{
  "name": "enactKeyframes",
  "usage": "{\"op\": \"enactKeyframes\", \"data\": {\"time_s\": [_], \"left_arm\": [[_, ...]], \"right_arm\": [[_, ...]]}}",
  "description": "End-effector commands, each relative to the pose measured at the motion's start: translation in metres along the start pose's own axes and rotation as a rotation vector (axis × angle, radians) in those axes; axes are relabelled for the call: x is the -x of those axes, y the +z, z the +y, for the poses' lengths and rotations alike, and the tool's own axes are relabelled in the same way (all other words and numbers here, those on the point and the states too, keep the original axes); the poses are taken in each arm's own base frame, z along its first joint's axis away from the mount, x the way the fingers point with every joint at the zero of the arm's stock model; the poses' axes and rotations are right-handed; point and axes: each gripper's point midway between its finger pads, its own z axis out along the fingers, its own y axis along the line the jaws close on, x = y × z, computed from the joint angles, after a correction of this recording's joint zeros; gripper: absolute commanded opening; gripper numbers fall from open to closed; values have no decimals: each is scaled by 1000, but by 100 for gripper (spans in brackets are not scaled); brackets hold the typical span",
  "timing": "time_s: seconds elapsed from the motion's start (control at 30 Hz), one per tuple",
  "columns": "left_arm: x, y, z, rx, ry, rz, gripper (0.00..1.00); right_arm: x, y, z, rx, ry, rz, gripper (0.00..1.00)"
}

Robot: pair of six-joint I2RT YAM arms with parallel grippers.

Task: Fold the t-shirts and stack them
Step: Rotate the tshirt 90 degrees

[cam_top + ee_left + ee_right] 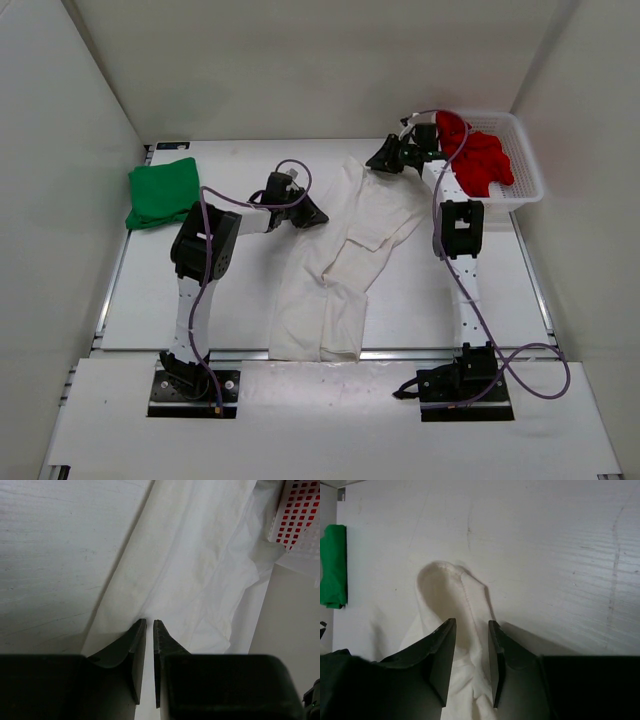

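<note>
On the far left of the table [440, 300], the green shirt [160, 195] is seen folded into a compact square, probably put aside there as the base of the stack. Towards the middle, the left gripper [149, 622] is held low at the left edge of the white shirt [335, 270], with its jaws only a thin slit apart. Whether cloth is pinched between them cannot be told. The white shirt is spread lengthwise in the middle of the table, wrinkled and not yet folded, so it is judged to be the piece in hand. At its far end, the right gripper [471, 622] is placed with jaws slightly open on both sides of a stitched hem, apparently so that this end can be taken. Further right, the red shirt [478, 155] is kept crumpled in the basket [530, 185], not yet treated.
</note>
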Motion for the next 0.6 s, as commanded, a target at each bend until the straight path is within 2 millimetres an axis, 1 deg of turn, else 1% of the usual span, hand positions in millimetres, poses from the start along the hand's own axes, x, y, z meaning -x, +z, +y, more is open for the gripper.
{"op": "enactKeyframes", "data": {"time_s": [0.0,0.03,0.07,0.1,0.13,0.17,0.2,0.23,0.27,0.3,0.33,0.37,0.4,0.43,0.47,0.5,0.53,0.57], "left_arm": [[12,0,17,70,7,-24,23],[15,0,16,66,9,-28,24],[18,-2,18,65,-5,-30,24],[20,-5,14,56,0,-37,23],[18,-6,12,48,-12,-37,23],[21,-10,6,27,-9,-51,24],[27,-16,-4,7,0,-67,24],[25,-16,-4,5,8,-64,24],[21,-19,-15,-11,28,-54,24],[25,-25,-23,-12,47,-76,24],[19,-24,-23,-6,66,-70,24],[17,-28,-37,-22,100,-80,25],[11,-27,-38,-13,121,-79,26],[9,-26,-45,-25,143,-79,26],[2,-21,-49,-18,162,-65,26],[1,-17,-49,-14,165,-52,26],[-4,-12,-44,-8,152,-34,25],[-6,-8,-46,-26,142,-23,25]], "right_arm": [[64,-39,65,9,-145,-114,30],[69,-48,72,-21,-172,-117,31],[70,-52,76,-48,-178,-117,30],[71,-58,84,-62,-205,-109,30],[66,-56,87,-89,-226,-98,29],[66,-57,89,-105,-262,-100,29],[58,-55,85,-117,-250,-77,29],[53,-54,80,-136,-244,-63,25],[47,-54,84,-128,-228,-37,16],[31,-52,82,-134,-193,16,12],[33,-52,86,-136,-205,20,6],[17,-48,88,-163,-192,68,0],[11,-45,95,-210,-214,81,0],[6,-45,96,-227,-219,99,0],[7,-45,109,-245,-242,87,0],[1,-45,114,-270,-245,102,0],[3,-50,124,-278,-260,95,0],[1,-57,130,-321,-266,101,0]]}}
